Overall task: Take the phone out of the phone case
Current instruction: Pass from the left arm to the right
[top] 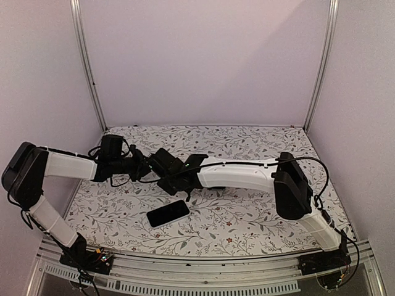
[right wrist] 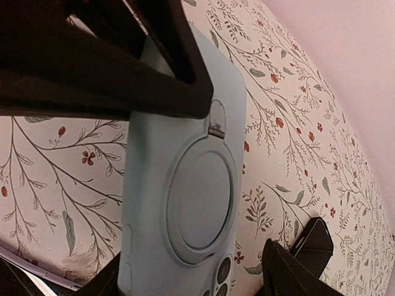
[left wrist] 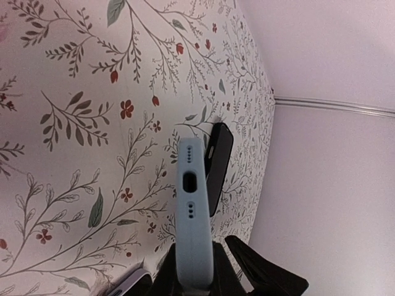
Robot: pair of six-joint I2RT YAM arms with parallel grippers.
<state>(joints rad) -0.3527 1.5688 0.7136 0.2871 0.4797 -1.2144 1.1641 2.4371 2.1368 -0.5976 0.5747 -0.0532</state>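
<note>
Checker: Case pos + holder?
Labeller: Pale-blue phone case (right wrist: 185,185) is held up off the table (top: 247,216). It is pinched by L grpr (left wrist: 196,279) at the port end, w/ jaws closed tight on front and back faces. The port edge is turned toward the L wrist cam.
Checker: R grpr?
Labeller: R grpr (right wrist: 197,271) is set around the camera-cutout end, jaws partway open. One finger (right wrist: 296,265) is seen apart from the case edge, w/ cloth visible btwn. The other finger is seen right at the opposite edge; contact can't be told. The case is straddled, not gripped.
Checker: Phone?
Labeller: Phone (top: 168,213) is still in the case; another phone is laid flat on the floral cloth. That other phone is nearer the arm bases than the grprs and apart from both.
Checker: Obstructions?
Labeller: In R wrist view the upper back of the case is crossed by the black finger of L grpr, so that part is hidden. In top view both wrists are crowded together mid-table and the case is barely made out. Enclosure walls (top: 203,61) and metal uprights (top: 86,68) are seen behind, well apart.
</note>
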